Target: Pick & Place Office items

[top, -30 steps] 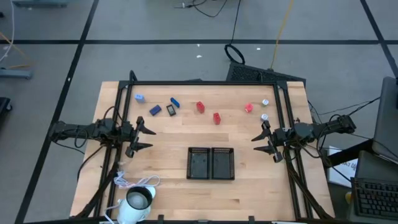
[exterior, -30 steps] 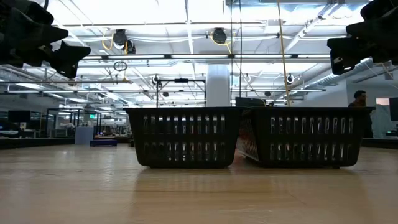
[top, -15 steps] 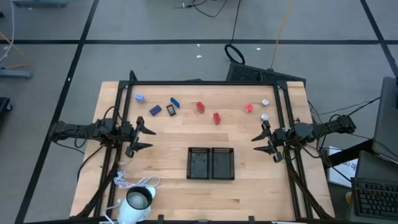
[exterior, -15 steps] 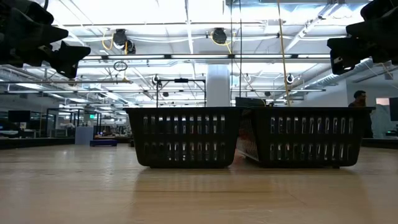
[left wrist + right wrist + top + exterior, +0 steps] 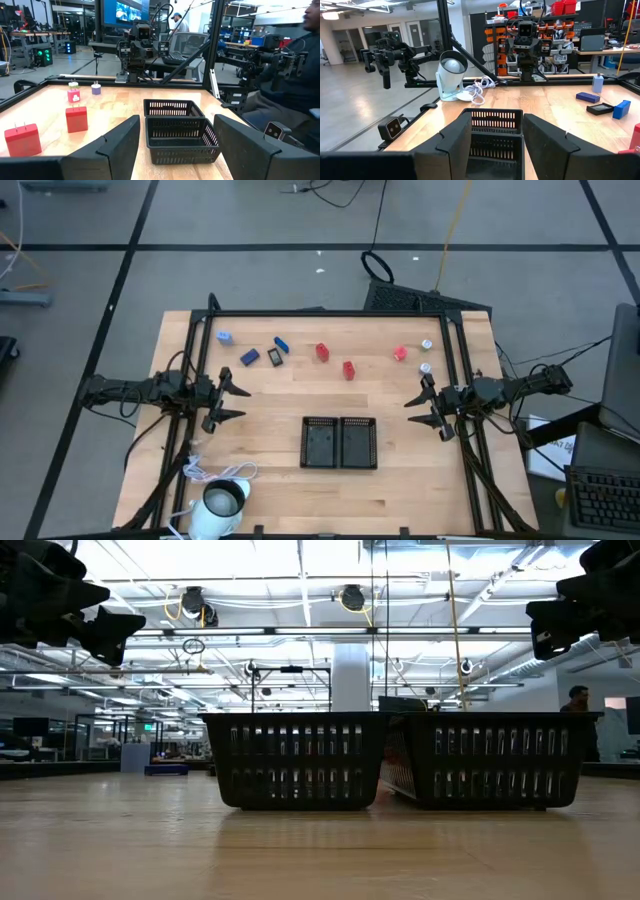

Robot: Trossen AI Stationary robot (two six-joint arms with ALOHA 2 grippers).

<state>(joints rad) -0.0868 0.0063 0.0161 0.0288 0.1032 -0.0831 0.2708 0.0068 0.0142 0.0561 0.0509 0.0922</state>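
The office items lie along the far part of the table: a light blue block, dark blue blocks, red blocks and two silvery round bits. Each rests flat on the wood. My left gripper hangs open over the table's left side and points at the trays. My right gripper hangs open over the right side, facing it. Neither is near an item.
Two black slotted trays stand side by side at mid-table, nearer the near edge. A white cup-like thing with a cord sits at the near left corner. A black frame borders the table. A person sits beyond the right edge.
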